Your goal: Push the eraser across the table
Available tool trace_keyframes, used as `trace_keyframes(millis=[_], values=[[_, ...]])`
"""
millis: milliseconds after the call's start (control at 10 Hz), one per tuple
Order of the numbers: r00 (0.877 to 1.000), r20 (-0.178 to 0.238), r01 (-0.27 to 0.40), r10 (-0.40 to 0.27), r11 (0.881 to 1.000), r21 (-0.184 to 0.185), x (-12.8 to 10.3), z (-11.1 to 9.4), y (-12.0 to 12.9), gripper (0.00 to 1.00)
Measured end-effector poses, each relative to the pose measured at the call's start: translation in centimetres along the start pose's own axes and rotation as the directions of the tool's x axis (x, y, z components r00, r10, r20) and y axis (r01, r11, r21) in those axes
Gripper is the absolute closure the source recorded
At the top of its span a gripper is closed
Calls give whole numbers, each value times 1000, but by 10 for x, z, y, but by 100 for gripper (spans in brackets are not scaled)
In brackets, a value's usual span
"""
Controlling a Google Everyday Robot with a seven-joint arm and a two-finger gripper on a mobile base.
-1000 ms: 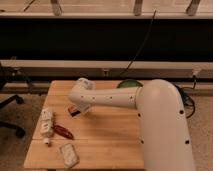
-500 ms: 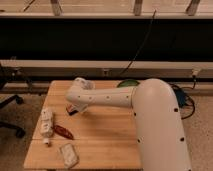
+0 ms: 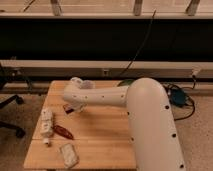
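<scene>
Eraser (image 3: pixel 67 107) on the worktop (image 3: pixel 105 136) looks flat, light and stiff; pressed low on its side, it should slide. The claw (image 3: pixel 76 108) is just beside it; whether open, I cannot tell.

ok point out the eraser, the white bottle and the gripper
eraser (image 3: pixel 67 106), camera view, its reddish edge
white bottle (image 3: pixel 46 123), camera view, middle of its body
gripper (image 3: pixel 76 109), camera view, its tip, down beside the eraser

A lab or office: rolling chair (image 3: pixel 14 130), wall cable (image 3: pixel 141 44), butcher-block table (image 3: pixel 102 142). The gripper (image 3: pixel 71 107) sits low over the table's left side.
</scene>
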Motion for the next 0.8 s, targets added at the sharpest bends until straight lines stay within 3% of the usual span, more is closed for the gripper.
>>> trace_keyframes(millis=[800], values=[[1000,-5,27,-27,1000,3,-1,3,-11,100]])
